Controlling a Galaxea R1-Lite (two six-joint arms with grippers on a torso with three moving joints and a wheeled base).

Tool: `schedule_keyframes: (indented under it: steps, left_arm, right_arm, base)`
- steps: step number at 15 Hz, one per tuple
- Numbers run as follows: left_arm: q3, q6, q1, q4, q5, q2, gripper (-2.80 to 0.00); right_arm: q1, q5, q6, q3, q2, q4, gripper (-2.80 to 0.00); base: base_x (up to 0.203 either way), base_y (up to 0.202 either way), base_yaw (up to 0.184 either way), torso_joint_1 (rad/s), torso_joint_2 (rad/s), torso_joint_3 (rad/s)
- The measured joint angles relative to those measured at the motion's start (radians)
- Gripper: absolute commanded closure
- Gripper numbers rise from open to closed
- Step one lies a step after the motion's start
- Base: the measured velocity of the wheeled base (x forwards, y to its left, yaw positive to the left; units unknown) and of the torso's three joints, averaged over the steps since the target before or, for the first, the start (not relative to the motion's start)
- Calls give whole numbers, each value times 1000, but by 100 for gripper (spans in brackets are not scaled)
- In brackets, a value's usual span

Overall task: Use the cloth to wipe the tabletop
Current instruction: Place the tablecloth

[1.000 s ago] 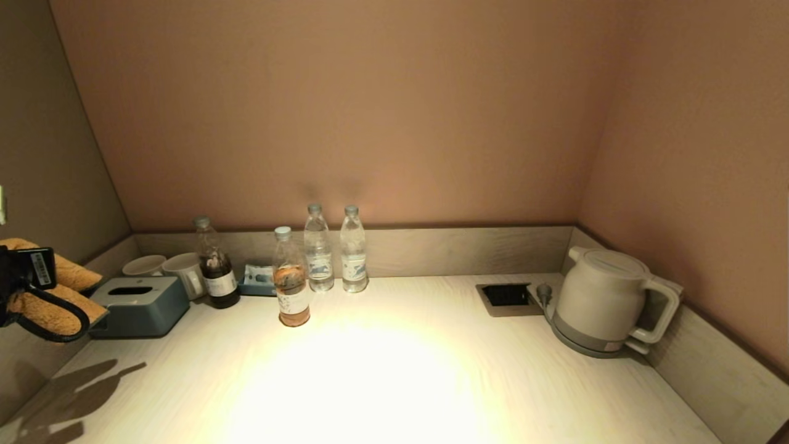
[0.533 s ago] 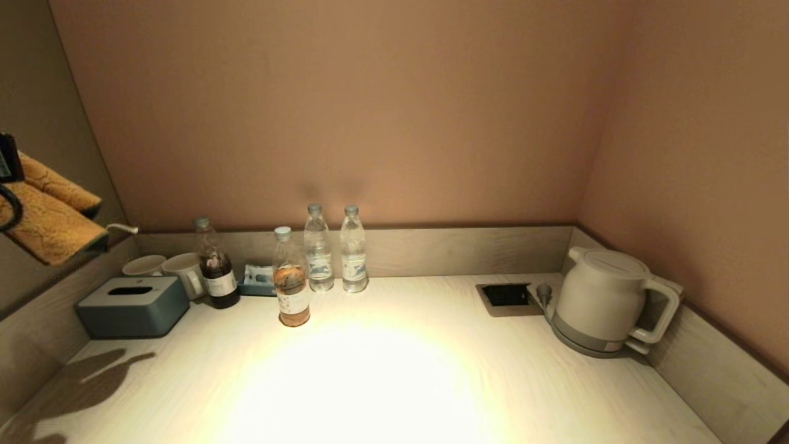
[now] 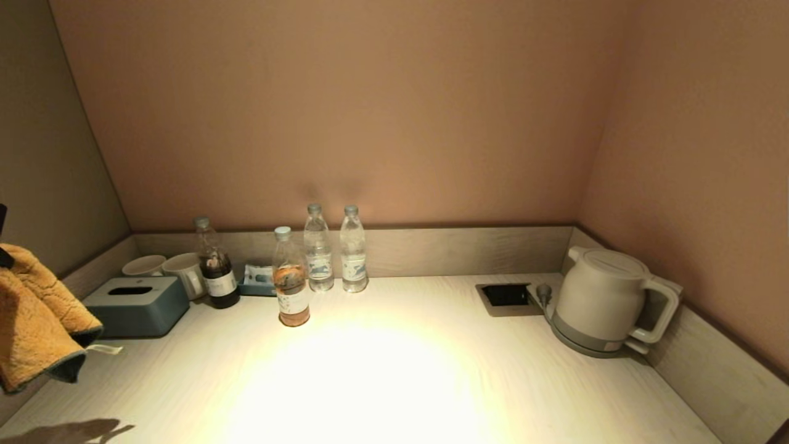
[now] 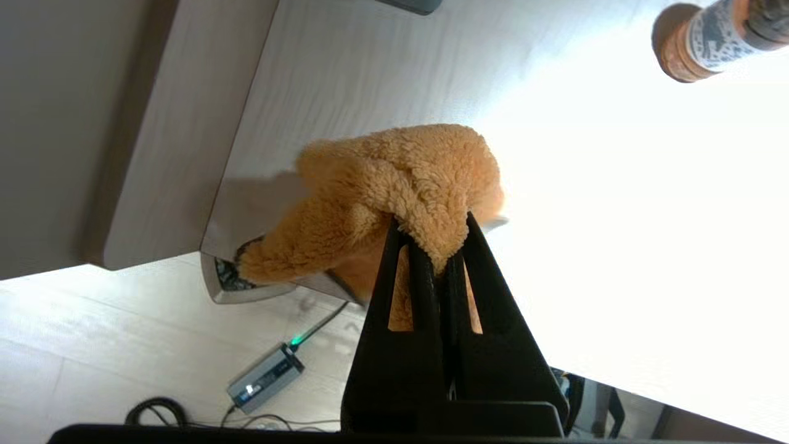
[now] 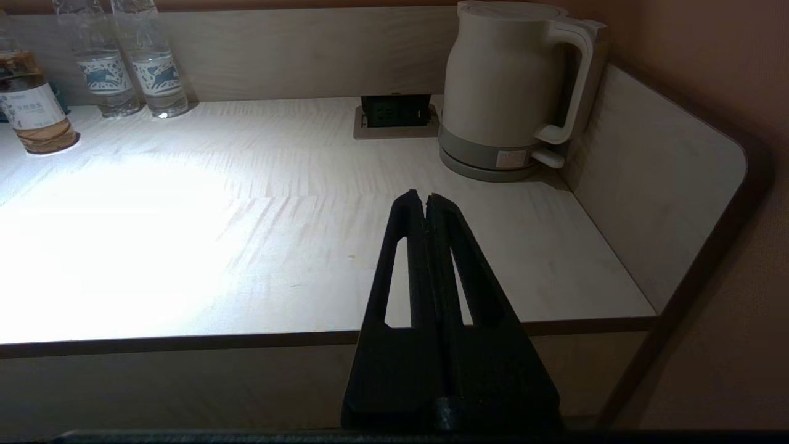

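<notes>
An orange fluffy cloth (image 3: 34,314) hangs at the far left edge of the head view, above the tabletop's (image 3: 382,382) front left corner. In the left wrist view my left gripper (image 4: 434,237) is shut on the cloth (image 4: 394,179), which droops clear of the pale wood surface near the side wall. My right gripper (image 5: 425,200) is shut and empty, held before the table's front edge, short of the kettle; it does not show in the head view.
A grey tissue box (image 3: 137,305), two mugs (image 3: 166,269), a dark bottle (image 3: 216,265), a tea bottle (image 3: 291,280) and two water bottles (image 3: 336,250) stand at the back left. A white kettle (image 3: 607,302) and a socket recess (image 3: 506,296) are at the back right.
The cloth in my left gripper first rose to a high position at the left wall, then came back down and now hangs lower over the table's front left corner.
</notes>
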Motion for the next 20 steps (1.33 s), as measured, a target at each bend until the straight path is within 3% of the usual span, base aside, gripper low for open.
schedule_keyframes:
  steps: [2,6,20]
  left_arm:
    - [-28,0,69,5,0,62,0]
    - [-63,-1,137,12,-2,163,0]
    - [-164,0,186,8,-6,525,0]
  right_arm:
    - [0,0,0,0,0,0,0]
    - [0,0,0,0,0,0,0]
    - [-1,0,0,0,0,0,0]
  base:
    - [0,0,0,0,0,0]
    - [0,0,0,0,0,0]
    - [0,0,0,0,0,0]
